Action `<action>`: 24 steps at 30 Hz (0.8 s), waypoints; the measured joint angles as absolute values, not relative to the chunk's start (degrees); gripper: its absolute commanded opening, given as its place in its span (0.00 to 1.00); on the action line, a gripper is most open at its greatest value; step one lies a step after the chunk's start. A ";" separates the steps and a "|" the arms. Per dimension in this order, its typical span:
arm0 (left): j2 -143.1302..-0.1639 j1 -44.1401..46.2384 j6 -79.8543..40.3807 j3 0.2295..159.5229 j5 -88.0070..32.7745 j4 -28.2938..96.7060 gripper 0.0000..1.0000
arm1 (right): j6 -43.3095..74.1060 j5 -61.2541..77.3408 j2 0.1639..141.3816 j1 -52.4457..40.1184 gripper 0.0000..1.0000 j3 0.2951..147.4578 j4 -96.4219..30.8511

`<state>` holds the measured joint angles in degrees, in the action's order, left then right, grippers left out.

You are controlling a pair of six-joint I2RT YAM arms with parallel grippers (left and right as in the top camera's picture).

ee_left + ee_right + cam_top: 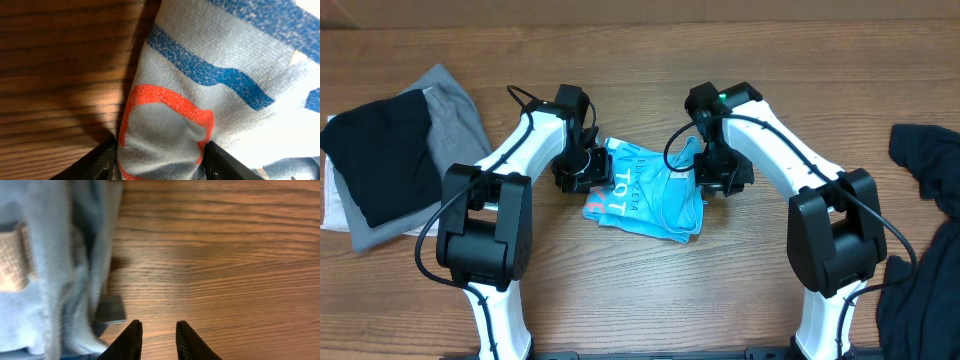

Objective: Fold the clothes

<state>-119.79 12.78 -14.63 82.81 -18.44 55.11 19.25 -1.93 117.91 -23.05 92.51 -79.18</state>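
Centrally, the blue shirt (pixel 650 195) lies crumpled on the worktop (pixel 640 60), between the two arms. The left tool (pixel 162 162) stands part open around the shirt's left edge: a bunched fold with red lettering (pixel 170 102) and blue stripes fills the space between its fingers. The right tool (pixel 156 335) sits at the shirt's right edge with its fingers slightly apart over bare wood, nothing between them; the cloth with a tan label (pixel 12 257) lies just beside it. A black garment (pixel 385 150) rests on grey and white ones at far left. Dark clothes (pixel 920 200) lie at far right.
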 measured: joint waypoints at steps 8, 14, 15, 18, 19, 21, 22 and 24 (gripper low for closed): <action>-119.79 12.78 -14.63 82.81 -18.44 55.33 0.60 | 15.94 2.76 117.91 -22.70 0.33 92.51 -79.75; -119.79 12.78 -14.63 82.78 -18.44 55.51 0.60 | 10.41 12.23 117.91 -22.70 0.38 92.51 -78.50; -119.79 12.78 -14.63 82.78 -18.44 55.51 0.60 | 10.00 13.13 117.91 -22.70 0.38 92.51 -78.17; -119.79 12.78 -14.63 82.76 -18.44 55.51 0.60 | 9.21 15.29 117.91 -22.70 0.39 92.51 -77.52; -119.79 12.78 -14.63 82.76 -18.44 55.51 0.60 | 8.93 15.97 117.91 -22.70 0.38 92.51 -77.14; -119.79 12.78 -14.63 82.76 -18.44 55.51 0.60 | 8.40 17.23 117.91 -22.70 0.39 92.51 -76.97; -119.79 12.78 -14.63 82.76 -18.44 55.51 0.60 | 8.25 17.63 117.91 -22.68 0.39 92.51 -77.08; -119.79 12.78 -14.63 82.76 -18.44 55.51 0.60 | 7.86 18.26 117.91 -22.57 0.39 92.60 -77.34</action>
